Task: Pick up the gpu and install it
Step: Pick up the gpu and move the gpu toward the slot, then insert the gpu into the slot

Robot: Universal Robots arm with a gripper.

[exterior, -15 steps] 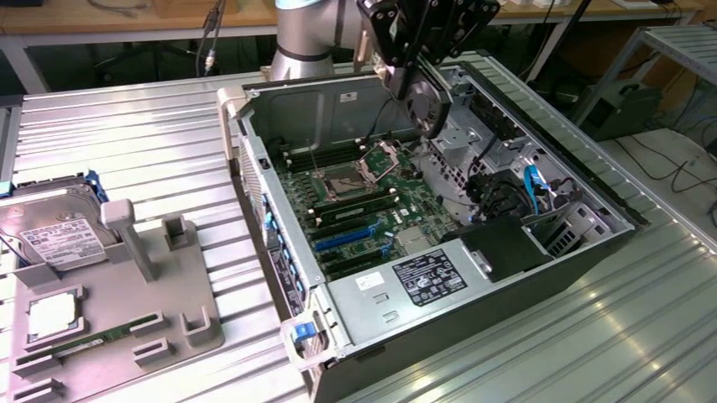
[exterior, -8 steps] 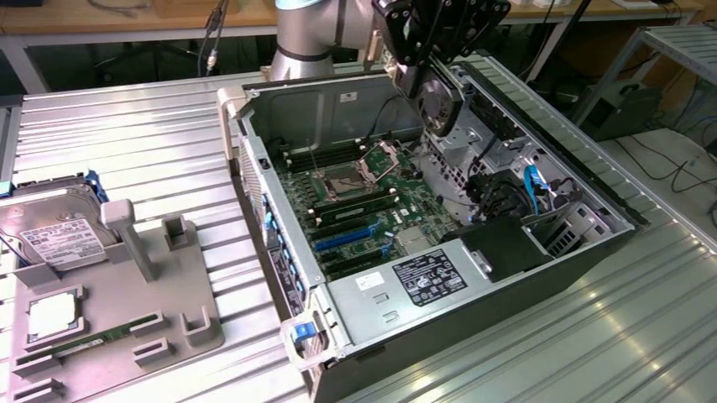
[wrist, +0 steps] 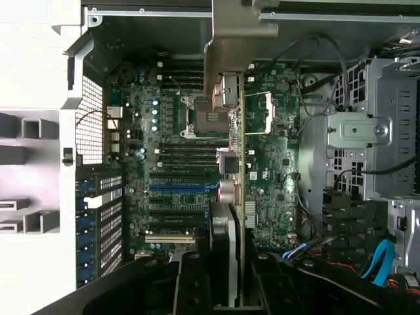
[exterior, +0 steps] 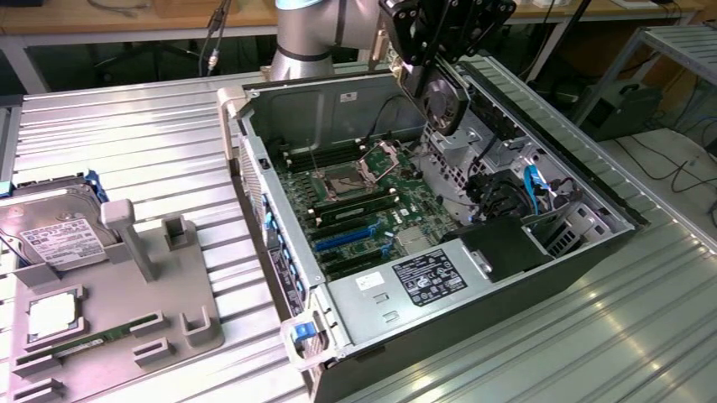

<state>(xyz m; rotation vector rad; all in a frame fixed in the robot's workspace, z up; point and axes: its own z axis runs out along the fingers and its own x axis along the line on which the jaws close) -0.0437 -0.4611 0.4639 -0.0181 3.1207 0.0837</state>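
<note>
Open case (exterior: 336, 105), gpu (exterior: 446, 102) hanging from gripper (exterior: 431, 63)

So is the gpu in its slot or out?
Out: the tool holds the gpu on edge above the open case, well clear of the motherboard.

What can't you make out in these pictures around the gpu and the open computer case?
Exterior view: the gripper holding the gpu is cut off by the top edge.
Wrist view: the gpu is edge-on, its fan face hidden.
Exterior view: the hard drive label is too small to read.
</note>
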